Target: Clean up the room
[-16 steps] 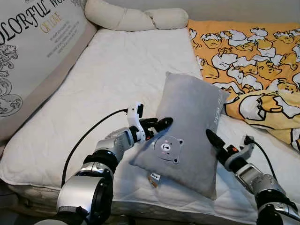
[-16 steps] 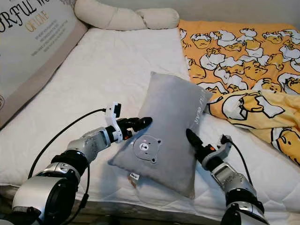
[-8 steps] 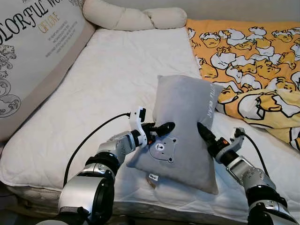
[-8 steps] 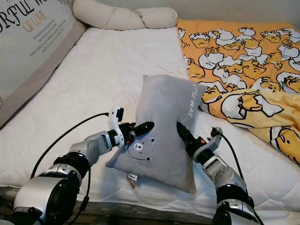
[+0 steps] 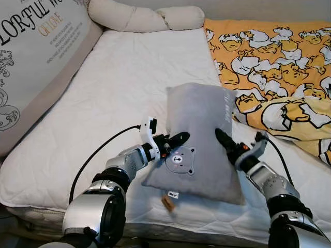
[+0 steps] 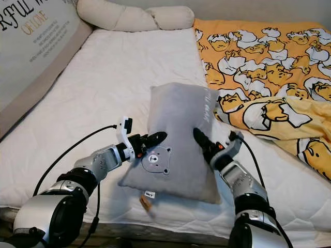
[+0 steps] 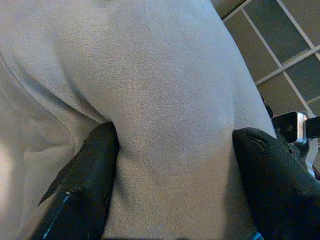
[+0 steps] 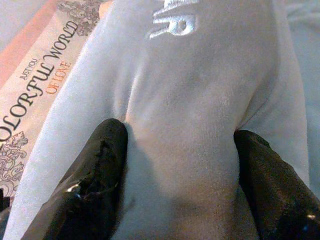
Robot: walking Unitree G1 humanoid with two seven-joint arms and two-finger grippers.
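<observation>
Grey bear pillow (image 5: pixel 204 137) sits mid-mattress (image 5: pixel 129 77), its top edge raised off the sheet. L gripper (image 5: pixel 173 140) at pillow's 9 o'clock, fingers (image 7: pixel 82 182) spread w/ fabric bunched between, pinching it. R gripper (image 5: pixel 223 141) at 3 o'clock, likewise clamped on pillow. Orange duck blanket (image 5: pixel 274 57) at 1–2 o'clock; printed cushion (image 5: pixel 36 51) at 10; cream bolster (image 5: pixel 145 18) at 12.

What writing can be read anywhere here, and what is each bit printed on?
"JUST YOU / COLORFUL WORLD / OF LOVE": on the large cushion along the bed's left side, read in the right wrist view.
White embroidered letters on the grey pillow that both grippers clamp: cut off, ending in what looks like "AR".
Small tag at the pillow's lower edge: too small to read.
</observation>
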